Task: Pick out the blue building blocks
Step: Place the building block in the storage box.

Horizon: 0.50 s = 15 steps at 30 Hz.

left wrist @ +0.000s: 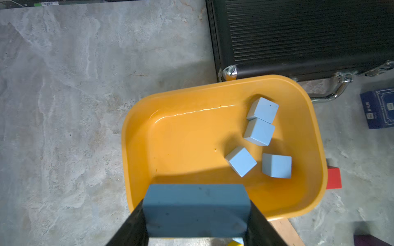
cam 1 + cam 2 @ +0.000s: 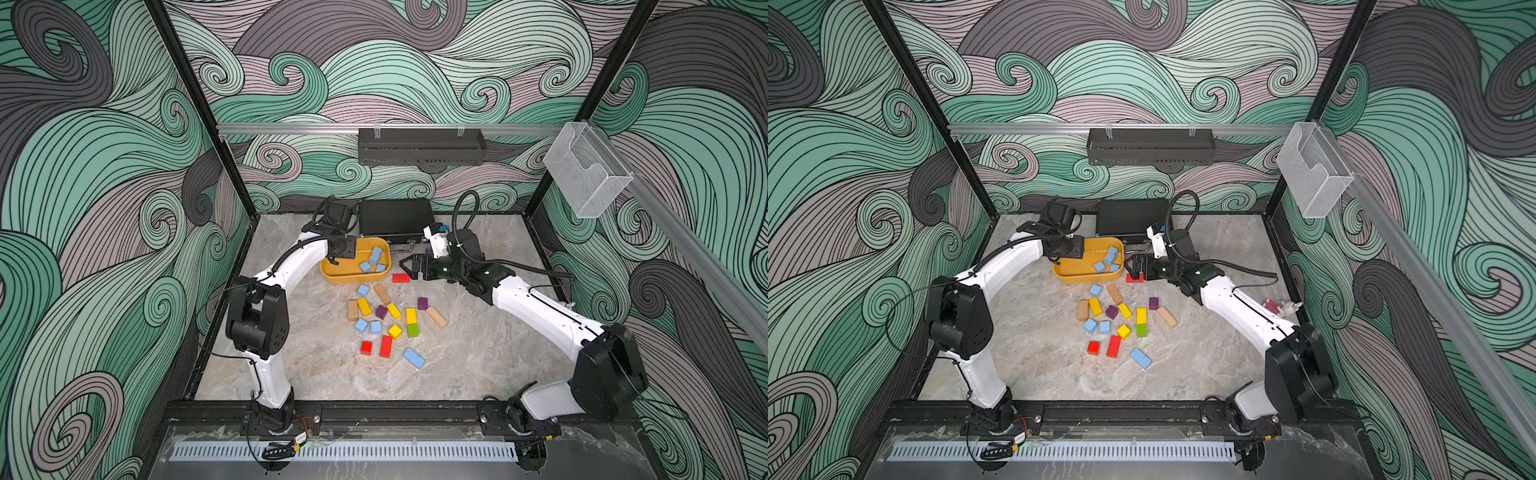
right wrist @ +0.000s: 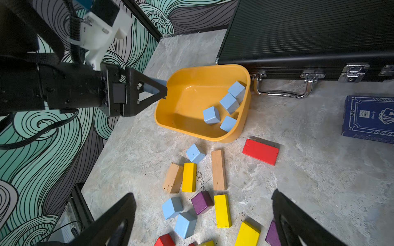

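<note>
Over the left rim of the yellow tub (image 2: 353, 279), at the far middle of the tabletop (image 2: 478, 361), the left end effector (image 2: 333, 261) is gripping a blue block (image 1: 196, 213) between its black fingers (image 1: 262, 225). Seen from the left wrist, the block is filling the gap from finger to finger, but I am not able to tell whether it is a cube or a brick, so I am leaving its long axis unsaid.

Inside the tub's right half, four blue cubes (image 1: 241, 160) are lying at odd angles, two of them touching. Just near of the tub, a single blue cube (image 2: 363, 290) is sitting beside a tan brick (image 2: 382, 294). Nearer again, a pair of blue cubes (image 2: 360, 325) is sitting side by side. Nearest of all, a blue brick (image 2: 414, 358) is lying flat, its long axis running from far left to near right.

Right of the tub, the right end effector (image 2: 409, 268) is hovering with fingers spread wide and nothing between them, close by a red brick (image 2: 401, 277).
</note>
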Each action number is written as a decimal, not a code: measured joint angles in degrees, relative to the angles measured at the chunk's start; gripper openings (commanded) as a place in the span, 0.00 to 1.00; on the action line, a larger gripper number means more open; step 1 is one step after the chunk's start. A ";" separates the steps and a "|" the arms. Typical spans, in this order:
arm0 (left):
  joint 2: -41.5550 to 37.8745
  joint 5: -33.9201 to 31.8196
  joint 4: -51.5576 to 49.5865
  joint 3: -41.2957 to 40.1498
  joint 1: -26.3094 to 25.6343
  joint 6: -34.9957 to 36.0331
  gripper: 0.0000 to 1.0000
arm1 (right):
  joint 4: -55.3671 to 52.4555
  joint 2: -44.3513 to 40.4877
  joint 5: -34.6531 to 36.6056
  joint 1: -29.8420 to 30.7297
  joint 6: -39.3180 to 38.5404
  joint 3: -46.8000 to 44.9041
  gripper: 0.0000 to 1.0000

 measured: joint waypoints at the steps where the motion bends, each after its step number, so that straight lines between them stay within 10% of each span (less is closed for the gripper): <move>1: 1.22 0.44 -0.11 0.85 0.13 0.00 0.00 | 0.04 0.46 -0.02 0.00 0.00 0.20 0.99; 15: 14.78 2.82 -2.95 10.54 2.10 -0.81 0.00 | 0.11 4.37 -1.03 0.00 -0.20 3.48 0.99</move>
